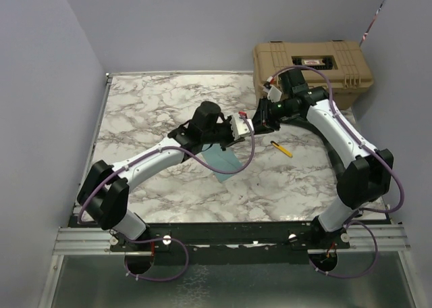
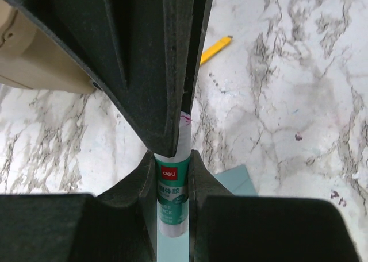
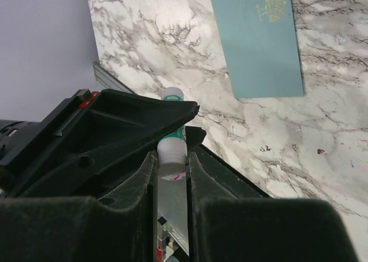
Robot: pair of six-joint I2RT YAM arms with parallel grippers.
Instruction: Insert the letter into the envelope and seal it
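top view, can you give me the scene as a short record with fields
glue stick: held above the table by both hands
left hand: shut on its green-labelled body
right hand: shut on its white end
envelope: flat on table, teal
letter: not visible
other: yellow pencil-like item, tan case far right

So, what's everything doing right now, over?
Grippers: left gripper and right gripper both shut on glue stick. Task: envelope flat on table, letter not in view. Nearby: yellow tool, apart from envelope.
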